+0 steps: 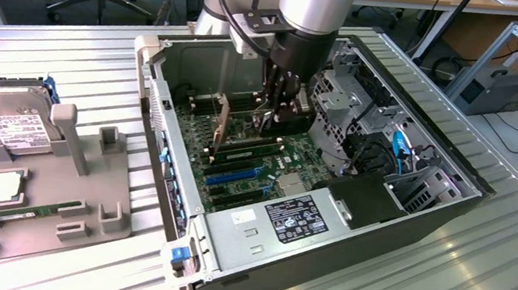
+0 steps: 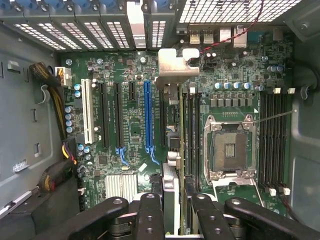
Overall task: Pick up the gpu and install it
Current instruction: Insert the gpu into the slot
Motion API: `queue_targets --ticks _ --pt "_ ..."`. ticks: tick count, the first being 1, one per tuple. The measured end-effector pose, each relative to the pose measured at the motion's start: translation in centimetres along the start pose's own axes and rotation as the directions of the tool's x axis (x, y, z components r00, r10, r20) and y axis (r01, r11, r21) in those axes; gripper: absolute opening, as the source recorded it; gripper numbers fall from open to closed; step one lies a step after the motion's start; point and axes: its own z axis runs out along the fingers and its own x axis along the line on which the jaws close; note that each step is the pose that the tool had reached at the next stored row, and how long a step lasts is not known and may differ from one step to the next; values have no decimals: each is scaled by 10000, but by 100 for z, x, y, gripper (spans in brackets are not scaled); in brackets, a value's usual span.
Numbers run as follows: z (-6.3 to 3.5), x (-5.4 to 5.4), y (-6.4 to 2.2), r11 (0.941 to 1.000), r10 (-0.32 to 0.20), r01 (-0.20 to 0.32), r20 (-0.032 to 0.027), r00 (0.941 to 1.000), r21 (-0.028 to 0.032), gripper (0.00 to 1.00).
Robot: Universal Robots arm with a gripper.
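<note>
- Pincer [image 1: 276,114] is down inside the open computer case [image 1: 426,206], clenched on the gpu [image 1: 222,130].
- In the wrist view the gpu [image 2: 171,150] stands on edge between the fingers [image 2: 150,215], silver bracket [image 2: 178,62] at the far end, by the rear slots.
- The card hangs over the motherboard [image 2: 125,130], just beside the blue slot [image 2: 147,117].
- Out on the tabletop [image 1: 75,61], a hard drive [image 1: 11,122] rests in the grey holder [image 1: 51,195].
</note>
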Motion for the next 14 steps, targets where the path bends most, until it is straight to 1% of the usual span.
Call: queue_targets --ticks 14 --pt "40 7 1 10000 0 0 -1 10000 -1 27"
